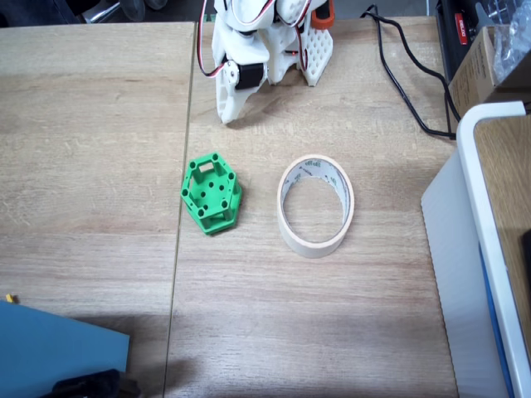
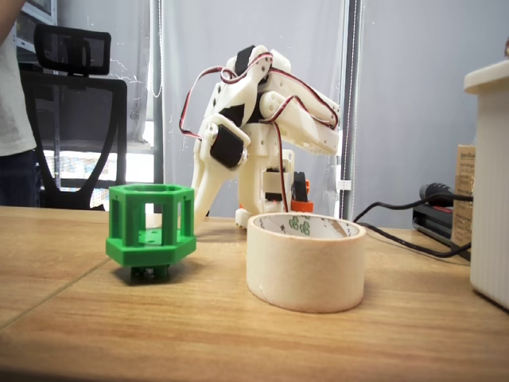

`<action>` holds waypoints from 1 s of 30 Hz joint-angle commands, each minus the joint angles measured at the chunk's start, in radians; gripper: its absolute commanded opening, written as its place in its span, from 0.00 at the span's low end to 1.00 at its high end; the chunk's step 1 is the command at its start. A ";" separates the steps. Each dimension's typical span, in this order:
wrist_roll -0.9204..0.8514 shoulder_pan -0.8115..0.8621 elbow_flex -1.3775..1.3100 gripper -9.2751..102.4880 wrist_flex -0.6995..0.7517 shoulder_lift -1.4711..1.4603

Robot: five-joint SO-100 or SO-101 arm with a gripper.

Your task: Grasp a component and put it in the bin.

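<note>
The white hand point(image 1: 226, 114), folded back near the worktop's point(image 1: 99, 124) far edge, points down just above the surface and holds nothing; its jaws are shut. Nearer mid-worktop, the green component point(image 1: 211, 193) sits on the wood beside the plank seam. The tape-ring bin point(image 1: 315, 205) lies flat just right of it in a fixed view, apart.

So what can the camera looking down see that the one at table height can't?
From above: the round holes in the green part's floor, the tape ring's bare middle, and a blue sheet at the lower left. From table height: the part's open frame standing upright, an office chair and a person's sleeve behind. Both show part and ring apart, the white arm folded behind them.
</note>
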 commanded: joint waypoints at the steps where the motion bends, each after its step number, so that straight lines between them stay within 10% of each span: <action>1: 0.008 0.002 0.003 0.09 0.006 -0.008; 30: 0.003 0.002 -0.115 0.09 0.005 -0.009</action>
